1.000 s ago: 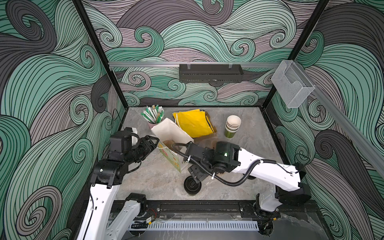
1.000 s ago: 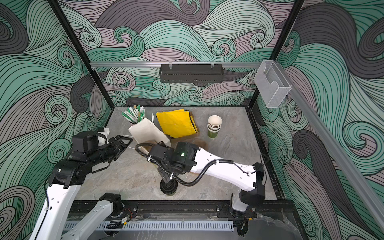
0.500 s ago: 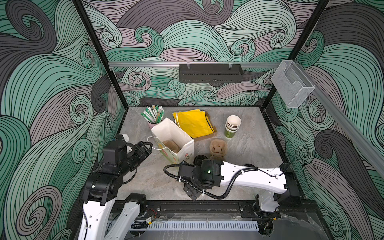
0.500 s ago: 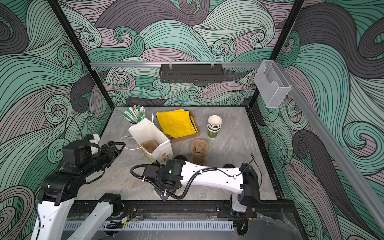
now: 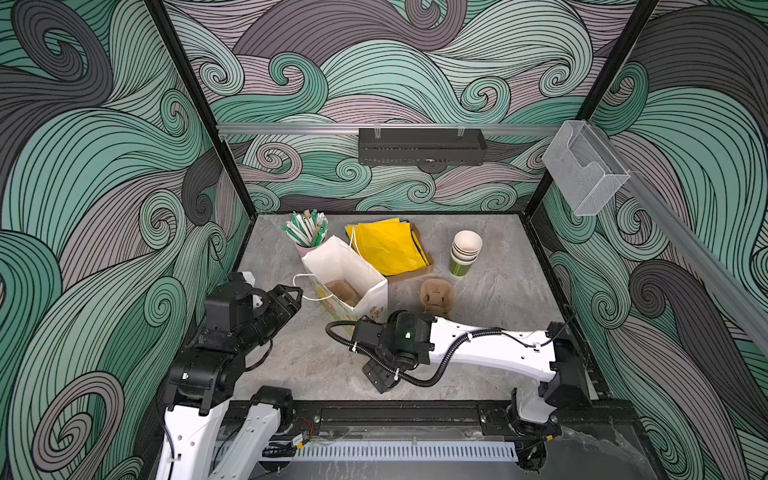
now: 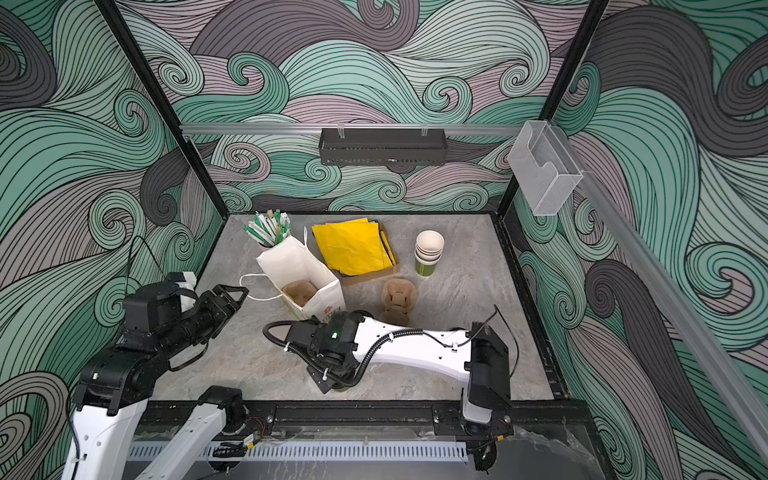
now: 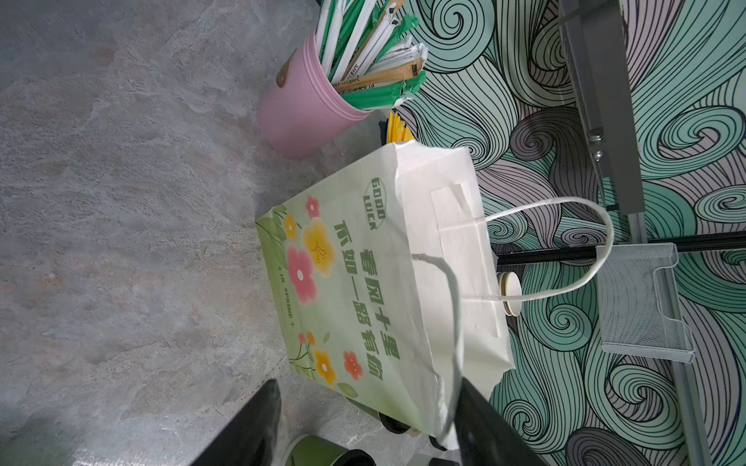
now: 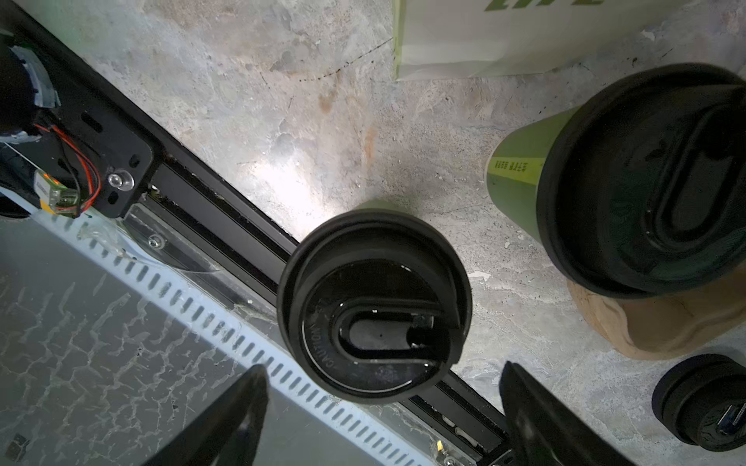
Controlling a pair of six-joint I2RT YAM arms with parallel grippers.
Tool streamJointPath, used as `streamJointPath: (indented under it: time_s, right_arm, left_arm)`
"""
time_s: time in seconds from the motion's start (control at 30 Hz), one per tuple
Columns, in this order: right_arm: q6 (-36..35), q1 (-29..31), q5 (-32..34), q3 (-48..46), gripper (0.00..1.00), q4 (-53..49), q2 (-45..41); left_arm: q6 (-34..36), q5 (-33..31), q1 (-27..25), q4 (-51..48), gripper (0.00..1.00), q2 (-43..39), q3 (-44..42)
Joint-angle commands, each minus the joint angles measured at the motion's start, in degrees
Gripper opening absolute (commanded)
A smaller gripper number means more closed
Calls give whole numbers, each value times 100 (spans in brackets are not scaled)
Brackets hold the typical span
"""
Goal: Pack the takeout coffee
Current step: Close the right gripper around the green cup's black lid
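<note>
While right arm (image 5: pixel 478 349) stoops, right claw (image 8: pixel 382 366) gapes over takeout coffee (image 8: pixel 373 306); left claw (image 7: pixel 369 387) released.

A pink plastic cup (image 7: pixel 298 109) stands at the back left of the grey stone-patterned tabletop (image 5: pixel 498 299), stuffed with green-and-white wrapped straws and brown stirrer packets (image 5: pixel 307 228). Near it, crumpled yellow paper sheets (image 5: pixel 386 247) lie on a flat brown cardboard piece (image 5: pixel 417 272). To their right stands a stack of lidless green paper cups with cream insides (image 5: pixel 463 255). A brown moulded-pulp cup holder (image 5: pixel 436 295) sits just in front of the stack. On the wave-patterned back wall hangs a black perforated metal basket (image 5: pixel 422 146). A silver-white metal mesh holder (image 5: pixel 584 170) is fixed to the right wall's rail.
</note>
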Motion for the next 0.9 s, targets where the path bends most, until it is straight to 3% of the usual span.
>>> streamJointPath:
  time_s: [0.0, 0.63, 0.87]
  right_arm:
    - [-4, -55, -18, -72, 90, -20, 116]
    - [-13, -103, -252, -143, 78, 120, 318]
    - [-1, -109, -282, -170, 78, 120, 373]
  left_arm:
    - [15, -50, 43, -106, 70, -26, 156]
    - [6, -50, 42, -134, 70, -64, 127]
    - [4, -49, 42, -127, 71, -67, 136]
